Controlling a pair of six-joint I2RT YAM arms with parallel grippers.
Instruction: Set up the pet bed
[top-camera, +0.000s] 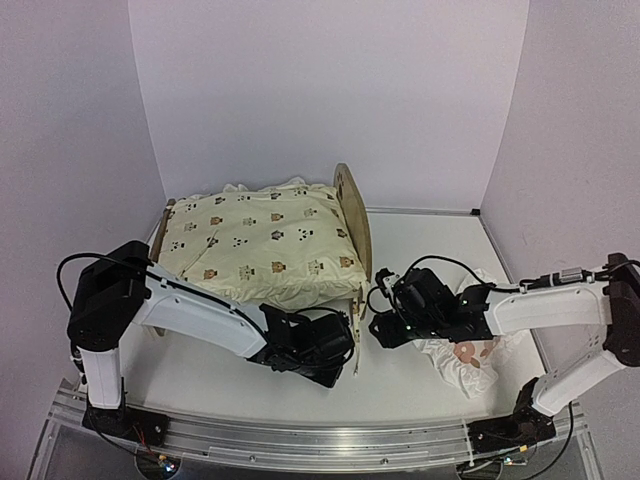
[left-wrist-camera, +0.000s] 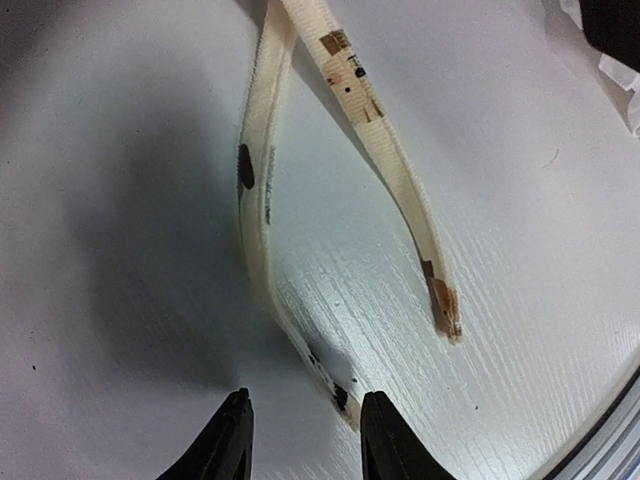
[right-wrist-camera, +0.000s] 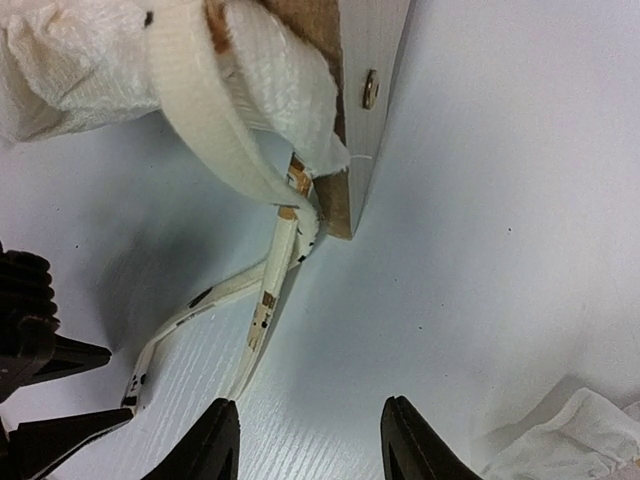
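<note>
White table, plain pale walls closing in 3 sides. Pet bed sitting back-left of centre, cushion lying on it. Left gripper fingers standing apart either side of a tie string end. Right gripper fingers hanging apart, gripping nothing.

White arms, black joints, cables, black-fingered claws.
</note>
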